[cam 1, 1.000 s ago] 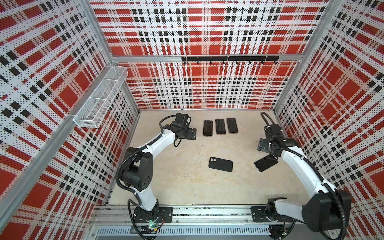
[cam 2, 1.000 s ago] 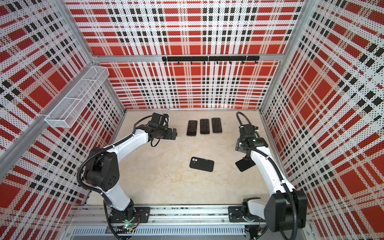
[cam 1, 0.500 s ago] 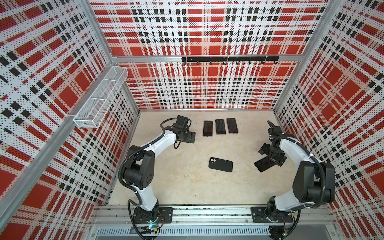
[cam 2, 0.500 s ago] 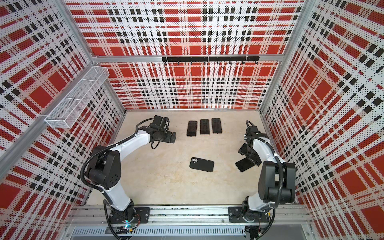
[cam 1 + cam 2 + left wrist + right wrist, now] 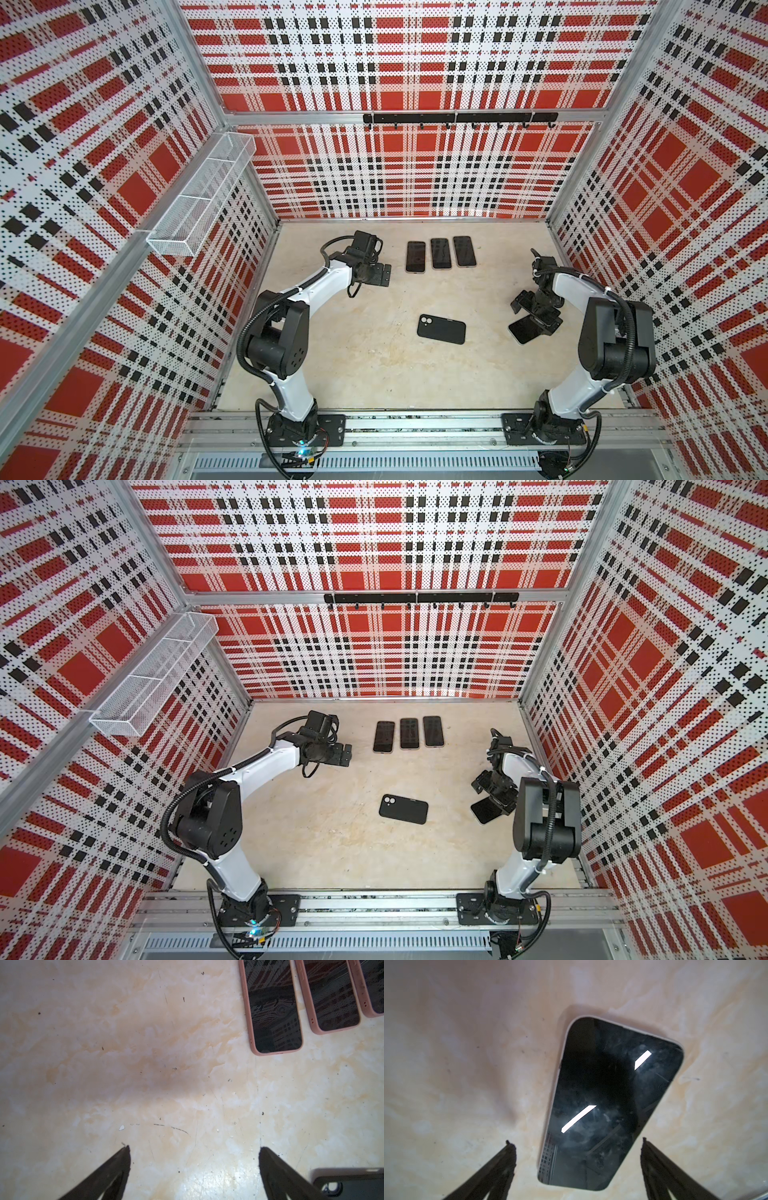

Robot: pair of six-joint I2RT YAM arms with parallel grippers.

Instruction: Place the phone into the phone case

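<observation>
With left gripper (image 5: pixel 194 1147) spread wide over bare table (image 5: pixel 145 1064): three pink-cased phones (image 5: pixel 332 997) ahead, black phone case (image 5: pixel 353 1187) beside one finger.

A beige, marbled worktop (image 5: pixel 353 345) carries three dark-screened phones in pink cases (image 5: pixel 441 253) near its back edge. They lie flat, screens up, side by side in a neat row with narrow gaps between them. In the left wrist view their glass (image 5: pixel 274 1012) mirrors the plaid, and the worktop shows dark specks and scratches. Red, white and black plaid perforated walls (image 5: pixel 395 62) enclose it. A white wire-mesh basket (image 5: pixel 203 195) hangs above the left edge, and a black hook rail (image 5: pixel 459 118) above the back edge.
</observation>
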